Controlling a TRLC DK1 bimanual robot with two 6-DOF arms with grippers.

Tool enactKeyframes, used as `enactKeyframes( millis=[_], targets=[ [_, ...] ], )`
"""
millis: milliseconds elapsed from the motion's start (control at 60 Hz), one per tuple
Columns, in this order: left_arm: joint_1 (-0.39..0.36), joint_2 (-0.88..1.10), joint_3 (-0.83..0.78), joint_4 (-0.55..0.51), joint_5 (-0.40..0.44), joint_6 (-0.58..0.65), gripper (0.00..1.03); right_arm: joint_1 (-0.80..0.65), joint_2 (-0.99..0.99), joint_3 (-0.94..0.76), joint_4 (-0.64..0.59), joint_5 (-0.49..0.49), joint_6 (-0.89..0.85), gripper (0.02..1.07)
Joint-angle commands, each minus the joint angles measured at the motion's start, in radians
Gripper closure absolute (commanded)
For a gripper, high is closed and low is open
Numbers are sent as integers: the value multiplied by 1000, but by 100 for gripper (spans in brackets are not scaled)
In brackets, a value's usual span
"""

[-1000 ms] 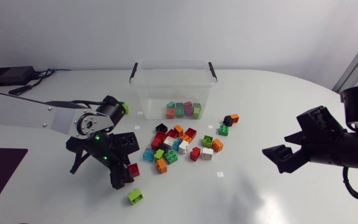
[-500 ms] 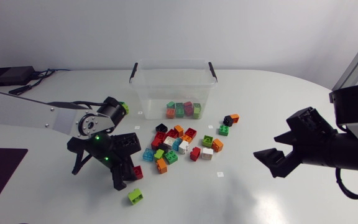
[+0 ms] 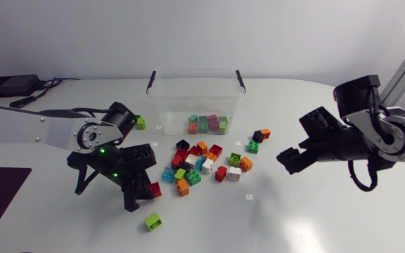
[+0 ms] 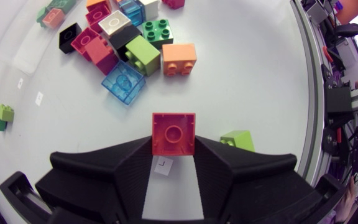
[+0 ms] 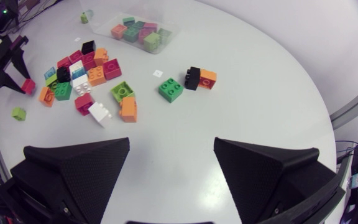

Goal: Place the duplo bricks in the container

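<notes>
Left jaws clamped on a red duplo brick (image 4: 173, 133), just left of the loose brick pile (image 3: 202, 163) on the bench (image 3: 294, 225), right jaws wide apart right of the pile, clear container (image 3: 163, 104) beyond it holding a few bricks

one container (image 3: 166, 105); two claws (image 3: 143, 196); roughly two dozen loose bricks (image 3: 193, 177), about five inside
</notes>
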Motion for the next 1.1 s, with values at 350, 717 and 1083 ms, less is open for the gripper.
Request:
enactKeyframes(
  millis=[350, 717, 1083],
  targets=[
    [73, -204, -22, -61, 28, 16, 71, 9, 333, 171, 81, 21, -46, 10],
    [124, -334, 9, -97, 56, 16, 71, 4, 556, 358, 3, -66, -273, 10],
    [159, -391, 77, -46, 59, -86, 71, 32, 715, 533, -152, -96, -497, 10]
  ],
)
